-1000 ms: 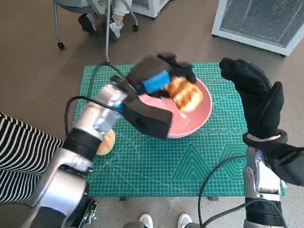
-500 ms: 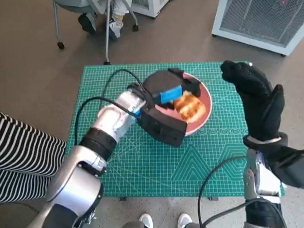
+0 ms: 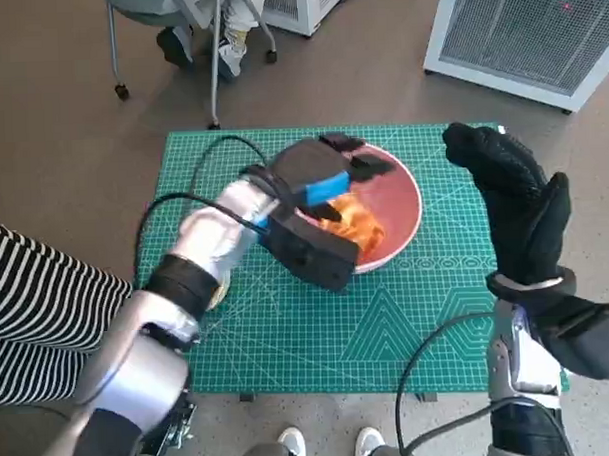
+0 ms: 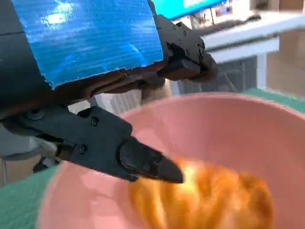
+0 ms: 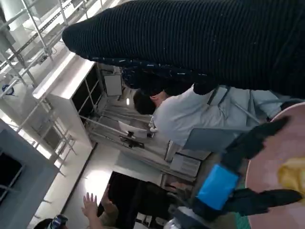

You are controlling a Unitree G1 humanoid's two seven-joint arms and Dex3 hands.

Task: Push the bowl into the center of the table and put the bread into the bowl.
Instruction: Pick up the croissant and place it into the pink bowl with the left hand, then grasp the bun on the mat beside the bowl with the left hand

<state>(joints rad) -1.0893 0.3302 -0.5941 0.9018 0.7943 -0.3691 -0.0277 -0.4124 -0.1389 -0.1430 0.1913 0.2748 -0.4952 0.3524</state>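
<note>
The pink bowl (image 3: 396, 207) sits on the green mat (image 3: 288, 329), just beyond its middle. A golden bread (image 3: 352, 226) lies inside it, blurred, on the side nearest me. My left hand (image 3: 321, 175) hovers over the bowl's left rim, its black fingers (image 3: 367, 166) spread above the bread and holding nothing. In the left wrist view the fingers (image 4: 143, 160) stand just over the bread (image 4: 209, 200) inside the bowl (image 4: 248, 124). My right hand (image 3: 514, 206) is raised, spread and empty, beside the bowl's right edge. The right wrist view shows the bowl (image 5: 274, 191) and bread (image 5: 293, 175).
A second bread (image 3: 217, 287) peeks out beneath my left forearm near the mat's left edge. A person in a striped sleeve (image 3: 37, 307) is at the left. A chair (image 3: 177, 22) and a white unit (image 3: 528, 30) stand beyond the table.
My left hand carried the bread over the bowl and let it go; the bread now lies in the bowl. The hand has drawn back slightly to the left. The right hand stayed raised.
</note>
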